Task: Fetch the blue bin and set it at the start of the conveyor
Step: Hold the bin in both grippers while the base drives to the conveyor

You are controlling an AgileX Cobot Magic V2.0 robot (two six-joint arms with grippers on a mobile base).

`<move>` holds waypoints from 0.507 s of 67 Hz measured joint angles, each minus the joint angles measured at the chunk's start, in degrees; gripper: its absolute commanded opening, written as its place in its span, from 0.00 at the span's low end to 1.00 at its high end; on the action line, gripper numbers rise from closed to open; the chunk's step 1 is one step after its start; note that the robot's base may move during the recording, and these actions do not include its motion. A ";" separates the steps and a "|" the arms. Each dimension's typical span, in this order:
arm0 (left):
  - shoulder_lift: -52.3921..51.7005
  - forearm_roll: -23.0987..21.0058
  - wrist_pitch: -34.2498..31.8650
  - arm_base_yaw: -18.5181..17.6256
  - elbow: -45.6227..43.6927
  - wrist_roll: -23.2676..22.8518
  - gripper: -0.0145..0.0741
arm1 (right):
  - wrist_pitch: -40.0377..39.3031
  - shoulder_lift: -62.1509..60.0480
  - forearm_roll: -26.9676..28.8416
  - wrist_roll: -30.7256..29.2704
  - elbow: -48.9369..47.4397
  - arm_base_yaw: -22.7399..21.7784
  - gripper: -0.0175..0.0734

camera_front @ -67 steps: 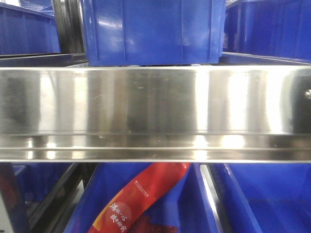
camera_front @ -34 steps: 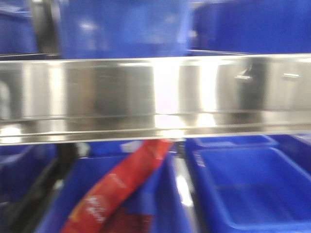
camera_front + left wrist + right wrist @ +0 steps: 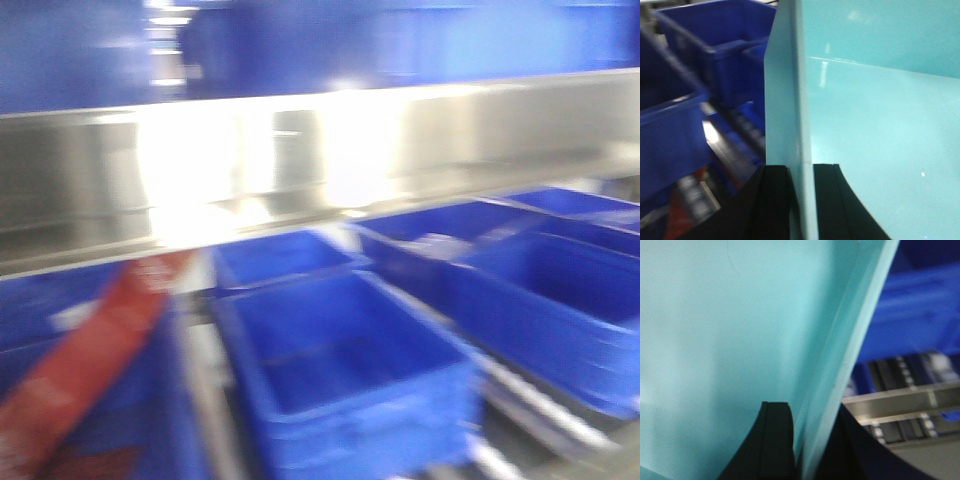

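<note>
Left gripper (image 3: 801,172) and right gripper (image 3: 807,432) are each pinching a thin wall of the blue bin (image 3: 880,125), one finger inside, one outside. Dark blue crates (image 3: 350,360) are lying nearby, beneath a stainless-steel shelf rail (image 3: 90,170).

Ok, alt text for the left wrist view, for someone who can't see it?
The left gripper is shut on a wall of the pale turquoise blue bin, one black finger on each side. Blurred dark blue crates sit at left.
</note>
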 measured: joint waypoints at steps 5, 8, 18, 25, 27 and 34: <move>0.00 0.00 0.00 0.00 0.00 0.00 0.04 | 0.00 0.00 0.00 0.00 0.00 0.00 0.03; 0.00 0.00 0.00 0.00 0.00 0.00 0.04 | 0.00 0.00 0.00 0.00 0.00 0.00 0.03; 0.00 0.00 -0.11 0.00 0.10 0.00 0.04 | 0.00 0.00 0.00 0.00 0.00 0.00 0.03; 0.00 0.00 -0.11 0.00 0.10 0.00 0.04 | 0.00 0.00 0.00 0.00 0.00 0.00 0.03; 0.00 0.00 -0.11 0.00 0.10 0.00 0.04 | 0.00 0.00 0.00 0.00 0.00 0.00 0.03; 0.00 0.00 -0.11 0.00 0.10 0.00 0.04 | 0.00 0.00 0.00 0.00 0.00 0.00 0.03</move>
